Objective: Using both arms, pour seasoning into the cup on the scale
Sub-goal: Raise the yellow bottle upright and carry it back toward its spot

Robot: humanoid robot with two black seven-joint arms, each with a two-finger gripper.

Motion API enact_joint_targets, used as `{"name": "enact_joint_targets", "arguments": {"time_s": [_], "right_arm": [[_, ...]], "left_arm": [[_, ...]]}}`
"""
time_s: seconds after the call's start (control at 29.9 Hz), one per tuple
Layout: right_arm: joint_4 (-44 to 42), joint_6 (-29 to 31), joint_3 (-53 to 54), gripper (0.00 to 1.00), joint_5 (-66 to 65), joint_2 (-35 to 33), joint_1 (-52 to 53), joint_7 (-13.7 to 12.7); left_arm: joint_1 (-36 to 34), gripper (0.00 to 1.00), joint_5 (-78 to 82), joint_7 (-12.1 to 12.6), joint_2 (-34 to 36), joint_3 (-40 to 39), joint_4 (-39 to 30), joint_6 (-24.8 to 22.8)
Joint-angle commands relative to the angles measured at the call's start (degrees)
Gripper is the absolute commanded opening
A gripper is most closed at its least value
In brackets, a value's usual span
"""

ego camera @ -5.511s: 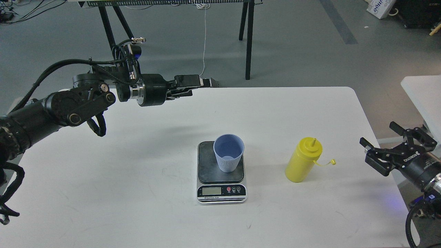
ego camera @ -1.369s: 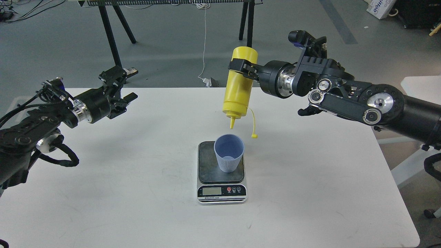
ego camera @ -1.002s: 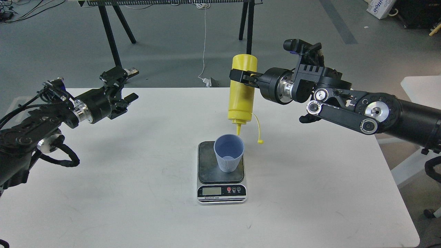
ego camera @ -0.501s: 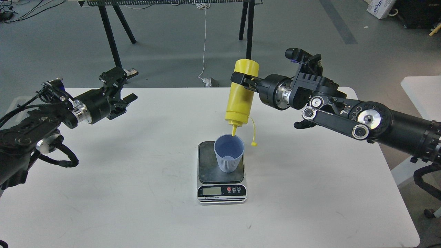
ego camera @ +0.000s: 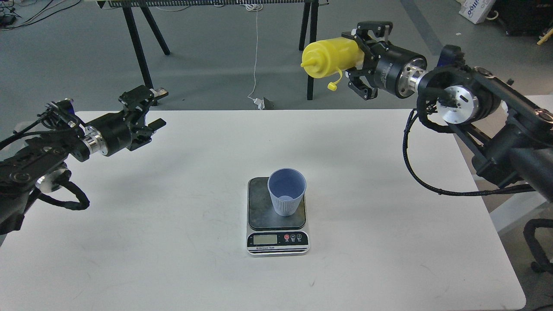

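The light-blue cup (ego camera: 286, 191) stands upright on the dark platform of the scale (ego camera: 277, 244) near the middle of the white table. My right gripper (ego camera: 360, 60) is shut on the yellow seasoning bottle (ego camera: 330, 57) and holds it high above the table's far edge, lying about level, nozzle pointing left, its tethered cap (ego camera: 332, 86) hanging below. The bottle is well above and to the right of the cup. My left gripper (ego camera: 144, 110) is open and empty over the table's far left corner.
The white table (ego camera: 173, 242) ends at its right edge near my right arm. Black stand legs (ego camera: 312, 47) and a white cable (ego camera: 256, 52) are on the floor behind the table. A second white surface (ego camera: 535, 108) shows at the far right.
My right gripper has lifted the bottle up and to the right, away from the cup, and turned it from nozzle-down to about level. The left arm has barely moved.
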Motion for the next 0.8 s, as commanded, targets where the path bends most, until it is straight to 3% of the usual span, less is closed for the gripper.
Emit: {"name": "enact_joint_targets", "arguments": {"time_s": [0.0, 0.13, 0.33, 0.57, 0.77], "right_arm": [[0.2, 2.6, 13.8, 0.01, 16.0, 0.9, -10.5, -4.2], [0.0, 7.4, 20.5, 0.02, 27.3, 3.4, -20.1, -5.5], [0.2, 17.8, 20.5, 0.02, 38.6, 4.9, -33.2, -5.8], [-7.7, 22.5, 19.9, 0.04, 38.6, 9.2, -38.5, -5.7], [-14.4, 22.5, 15.2, 0.04, 38.5, 10.4, -37.9, -5.6]], "left_arm": [[-1.9, 0.99, -0.2, 0.0, 2.0, 0.1, -0.1, 0.0], [-2.5, 0.99, -0.1, 0.0, 2.4, 0.2, -0.1, 0.0], [-2.5, 0.99, -0.1, 0.0, 2.9, 0.1, -0.4, 0.0], [-2.5, 0.99, -0.1, 0.0, 3.4, 0.2, -0.4, 0.0], [-2.2, 0.99, -0.1, 0.0, 3.4, 0.2, -0.4, 0.0]]}}
